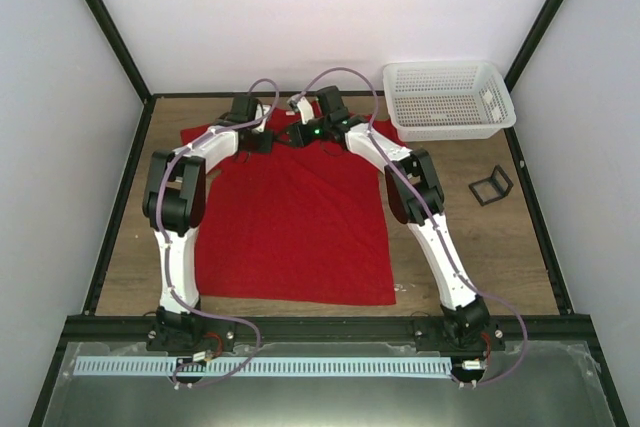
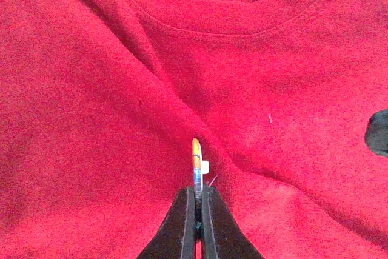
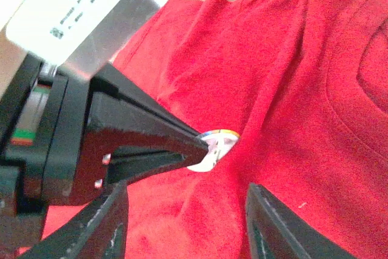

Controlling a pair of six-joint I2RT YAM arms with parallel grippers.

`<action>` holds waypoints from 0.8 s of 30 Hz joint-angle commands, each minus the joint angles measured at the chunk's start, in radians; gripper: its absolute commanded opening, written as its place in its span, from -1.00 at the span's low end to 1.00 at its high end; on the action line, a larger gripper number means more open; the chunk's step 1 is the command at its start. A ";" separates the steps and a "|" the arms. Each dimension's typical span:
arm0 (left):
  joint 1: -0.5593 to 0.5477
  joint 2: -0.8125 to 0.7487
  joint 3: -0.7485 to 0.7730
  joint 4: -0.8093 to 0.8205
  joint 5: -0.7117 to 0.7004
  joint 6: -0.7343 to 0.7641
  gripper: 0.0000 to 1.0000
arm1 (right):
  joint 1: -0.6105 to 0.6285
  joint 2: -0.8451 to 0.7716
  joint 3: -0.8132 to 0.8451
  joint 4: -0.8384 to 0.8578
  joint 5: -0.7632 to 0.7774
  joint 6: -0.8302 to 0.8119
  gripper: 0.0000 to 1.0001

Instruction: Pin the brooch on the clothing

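The red T-shirt (image 1: 290, 237) lies spread on the wooden desk (image 1: 500, 247), with its neck toward the far edge. From the left, the left arm reaches over the shirt to the chest just below the collar. Its end effector (image 2: 198, 193) is clamped tight on the brooch (image 2: 196, 156) and holds the small round badge on edge against a raised fold of the fabric. In the right wrist view, the badge's pale face and coloured rim show at the tips of the left fingers, against the red cloth. Just right of it, the right end effector (image 3: 188, 225) hovers with its jaws parted, and only the shirt shows between them. Farther right, off the shirt, a white mesh basket (image 1: 455, 127) sits at the far corner. A black wire stand (image 1: 491, 187) rests on bare wood nearer the arms.
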 commanded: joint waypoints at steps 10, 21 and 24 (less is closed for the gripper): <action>0.031 -0.050 -0.032 0.026 0.142 -0.046 -1.00 | -0.004 0.105 0.023 0.086 -0.132 0.092 -0.58; 0.045 -0.071 -0.052 0.053 0.217 -0.058 -1.00 | -0.003 0.184 0.092 0.081 -0.137 0.119 -0.75; 0.045 -0.085 -0.070 0.075 0.256 -0.053 -1.00 | -0.003 0.200 0.102 0.091 -0.147 0.127 -0.86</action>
